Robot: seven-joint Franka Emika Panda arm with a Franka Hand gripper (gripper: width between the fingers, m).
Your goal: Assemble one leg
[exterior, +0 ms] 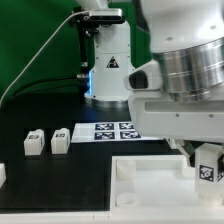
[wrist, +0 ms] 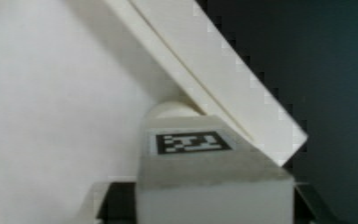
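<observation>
Tool (wrist: 197, 206) on leg (wrist: 190, 148), fingertips (wrist: 115, 206) barely visible

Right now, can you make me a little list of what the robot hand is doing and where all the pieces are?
gripper: shut on the leg, its tag showing
held leg's place: low over the panel, beside its raised rim; whether it touches, cannot tell
loose legs: first loose leg and second loose leg, side by side on the table, toward the exterior view's left
marker board: flat, behind the panel
</observation>
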